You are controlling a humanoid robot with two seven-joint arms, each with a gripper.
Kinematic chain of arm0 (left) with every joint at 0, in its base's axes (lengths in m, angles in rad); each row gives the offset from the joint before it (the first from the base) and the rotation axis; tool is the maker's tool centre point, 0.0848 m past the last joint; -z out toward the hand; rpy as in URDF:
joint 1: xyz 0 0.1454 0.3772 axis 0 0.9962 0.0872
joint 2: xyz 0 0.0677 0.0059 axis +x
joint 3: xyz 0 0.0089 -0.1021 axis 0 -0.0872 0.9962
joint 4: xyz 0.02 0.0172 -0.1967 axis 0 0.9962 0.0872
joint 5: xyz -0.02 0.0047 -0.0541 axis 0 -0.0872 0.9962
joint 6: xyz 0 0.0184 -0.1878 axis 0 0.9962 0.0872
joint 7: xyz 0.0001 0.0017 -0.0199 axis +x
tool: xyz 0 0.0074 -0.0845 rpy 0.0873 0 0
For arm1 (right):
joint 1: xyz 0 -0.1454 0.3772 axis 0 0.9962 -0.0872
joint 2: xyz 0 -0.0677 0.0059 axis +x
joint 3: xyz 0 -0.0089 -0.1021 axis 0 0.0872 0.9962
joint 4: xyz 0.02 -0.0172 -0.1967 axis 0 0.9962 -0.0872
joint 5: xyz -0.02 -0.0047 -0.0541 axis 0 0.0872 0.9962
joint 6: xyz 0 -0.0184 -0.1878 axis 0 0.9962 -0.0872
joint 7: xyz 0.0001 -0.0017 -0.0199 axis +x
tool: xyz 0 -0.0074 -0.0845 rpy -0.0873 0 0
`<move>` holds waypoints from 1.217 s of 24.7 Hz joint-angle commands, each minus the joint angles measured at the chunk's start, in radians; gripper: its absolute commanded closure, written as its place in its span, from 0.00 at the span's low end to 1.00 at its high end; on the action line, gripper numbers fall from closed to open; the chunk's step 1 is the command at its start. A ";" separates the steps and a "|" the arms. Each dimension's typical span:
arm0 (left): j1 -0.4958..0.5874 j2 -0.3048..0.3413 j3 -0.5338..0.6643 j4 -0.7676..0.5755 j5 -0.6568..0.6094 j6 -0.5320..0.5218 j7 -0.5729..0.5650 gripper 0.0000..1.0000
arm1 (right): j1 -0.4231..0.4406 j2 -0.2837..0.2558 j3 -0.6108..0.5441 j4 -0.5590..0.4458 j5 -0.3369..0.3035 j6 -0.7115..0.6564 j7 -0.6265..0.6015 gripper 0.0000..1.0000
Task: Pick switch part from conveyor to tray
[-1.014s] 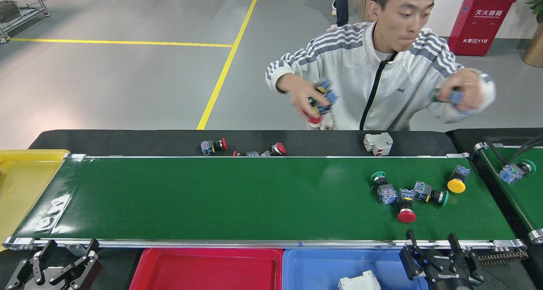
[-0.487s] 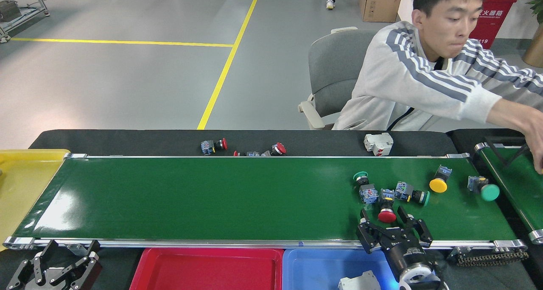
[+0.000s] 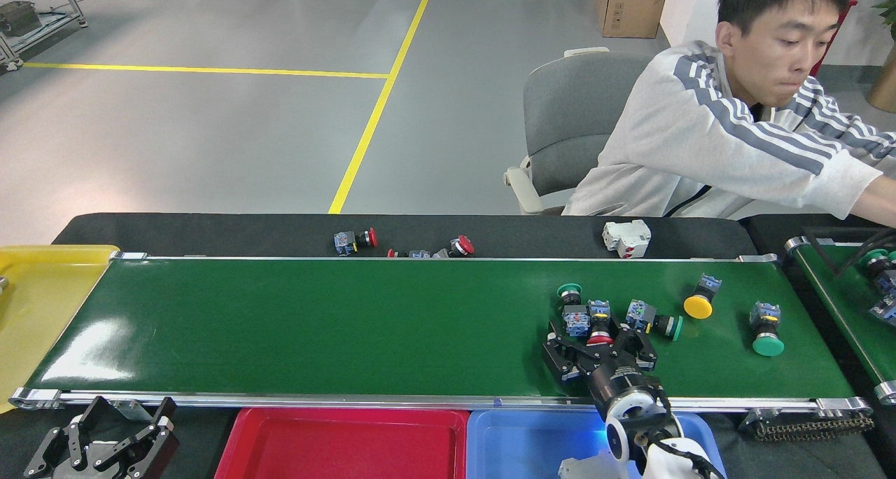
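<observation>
The right claw spreads wide around the red-capped switch part on the conveyor. The left claw rests open beside the red tray.

Person seated behind the black tabletop, in a grey jacket with striped sleeves, leaning and reaching toward my right, arm running out of view. Grey office chair just behind them. On the tabletop's far strip: a white block with red marks toward my right; three small red-capped buttons near the middle, two of them close together. Yellow bin at my far left. Grey floor beyond, with yellow lines. Cardboard box and a red cabinet at the back right, the cabinet mostly hidden. Smaller green belt at the right edge.
</observation>
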 commanded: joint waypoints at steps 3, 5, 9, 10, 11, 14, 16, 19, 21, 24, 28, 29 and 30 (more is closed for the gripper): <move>-0.014 0.009 0.005 -0.007 -0.002 0.008 0.003 0.00 | -0.018 -0.014 0.047 -0.008 0.037 -0.023 -0.027 0.68; -0.017 0.009 0.005 -0.005 -0.002 0.008 0.003 0.00 | -0.012 -0.014 0.050 -0.011 0.040 -0.044 -0.051 0.83; -0.019 0.009 0.005 -0.007 -0.002 0.008 0.003 0.00 | 0.011 -0.015 0.053 -0.052 0.043 -0.087 -0.076 0.87; -0.017 0.009 0.005 -0.005 -0.002 0.008 0.003 0.00 | 0.020 -0.015 0.054 -0.072 0.045 -0.096 -0.076 0.87; -0.017 0.009 0.005 -0.007 -0.002 0.008 0.003 0.00 | 0.029 -0.017 0.062 -0.092 0.045 -0.107 -0.076 0.87; -0.019 0.008 0.003 -0.007 -0.002 0.008 0.003 0.00 | 0.080 -0.020 0.136 -0.199 0.045 -0.194 -0.100 0.87; -0.019 0.008 0.003 -0.007 -0.002 0.008 0.003 0.00 | 0.120 -0.052 0.191 -0.294 0.047 -0.309 -0.125 0.87; -0.019 0.008 0.003 -0.007 -0.002 0.008 0.003 0.00 | 0.126 -0.068 0.281 -0.336 0.050 -0.438 -0.123 0.52; -0.028 0.008 -0.006 -0.005 -0.002 0.009 0.003 0.00 | 0.126 -0.045 0.334 -0.334 0.077 -0.435 -0.122 0.00; -0.033 0.008 -0.007 -0.004 -0.002 0.009 0.003 0.00 | 0.132 -0.038 0.363 -0.334 0.085 -0.443 -0.116 0.00; -0.033 0.008 -0.007 -0.004 -0.002 0.009 0.003 0.00 | 0.137 -0.037 0.367 -0.340 0.083 -0.443 -0.116 0.00; -0.034 0.008 -0.007 -0.004 -0.002 0.009 0.003 0.00 | 0.138 -0.035 0.364 -0.347 0.082 -0.440 -0.116 0.00; -0.036 0.009 -0.007 -0.004 -0.002 0.009 0.003 0.00 | 0.143 -0.035 0.352 -0.370 0.077 -0.434 -0.116 0.00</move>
